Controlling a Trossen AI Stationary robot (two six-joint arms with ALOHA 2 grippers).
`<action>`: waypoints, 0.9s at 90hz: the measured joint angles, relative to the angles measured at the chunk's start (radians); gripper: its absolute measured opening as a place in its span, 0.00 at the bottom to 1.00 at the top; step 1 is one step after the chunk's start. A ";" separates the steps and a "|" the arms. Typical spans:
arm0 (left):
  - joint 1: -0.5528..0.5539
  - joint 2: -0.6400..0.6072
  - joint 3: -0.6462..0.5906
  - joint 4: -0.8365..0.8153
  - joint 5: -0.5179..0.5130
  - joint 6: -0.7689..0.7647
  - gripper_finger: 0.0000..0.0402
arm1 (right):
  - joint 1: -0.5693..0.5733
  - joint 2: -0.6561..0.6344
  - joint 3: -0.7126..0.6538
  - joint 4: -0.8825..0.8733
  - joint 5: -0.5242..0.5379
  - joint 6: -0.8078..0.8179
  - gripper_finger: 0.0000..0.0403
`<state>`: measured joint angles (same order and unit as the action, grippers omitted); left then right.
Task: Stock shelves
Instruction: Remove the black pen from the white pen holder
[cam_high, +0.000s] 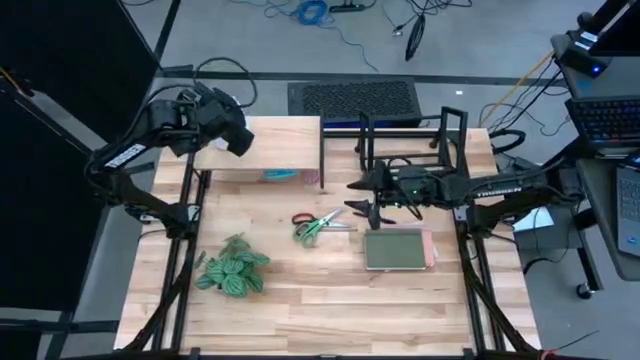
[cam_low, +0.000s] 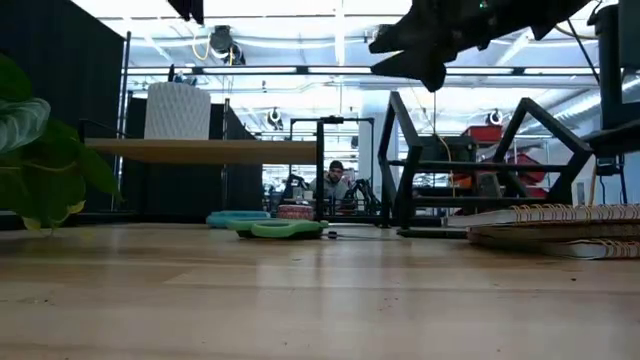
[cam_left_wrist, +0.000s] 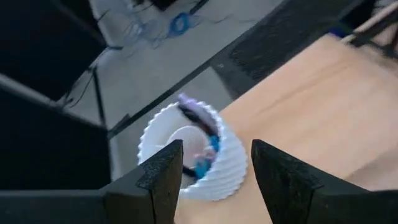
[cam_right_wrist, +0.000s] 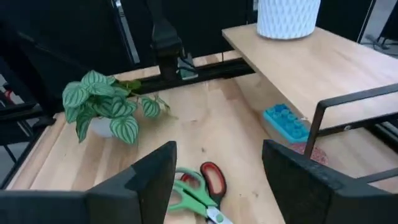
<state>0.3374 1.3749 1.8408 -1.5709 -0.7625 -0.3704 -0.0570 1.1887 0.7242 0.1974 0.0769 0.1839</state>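
Observation:
The pale-wood shelf (cam_high: 270, 145) stands at the far left of the table, and the black wire rack (cam_high: 405, 135) stands to its right. A white ribbed cup (cam_left_wrist: 186, 155) with small items inside stands on the shelf top (cam_low: 200, 150). My left gripper (cam_left_wrist: 214, 149) hangs open above the cup, clear of it; in the high view the arm hides the cup. My right gripper (cam_high: 358, 197) is open in the air in front of the rack, above the table near green-and-red scissors (cam_right_wrist: 199, 186).
A potted plant with striped leaves (cam_high: 232, 268) stands near the front left. A spiral notebook (cam_high: 398, 248) lies right of the scissors (cam_high: 318, 225). A blue tray (cam_right_wrist: 286, 121) sits under the shelf. A person sits in the room beyond the table.

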 joint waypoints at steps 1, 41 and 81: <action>0.005 0.000 -0.004 0.000 0.000 0.005 0.44 | 0.000 -0.002 0.000 0.003 0.000 -0.001 0.55; 0.099 -0.024 -0.042 0.000 0.062 0.035 0.44 | 0.024 -0.016 0.000 -0.103 0.000 0.012 0.55; 0.205 -0.007 -0.042 0.004 0.231 0.028 0.44 | 0.027 -0.016 0.000 -0.120 0.000 0.015 0.55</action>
<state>0.5423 1.3675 1.7985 -1.5664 -0.5313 -0.3419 -0.0299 1.1732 0.7242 0.0772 0.0772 0.1989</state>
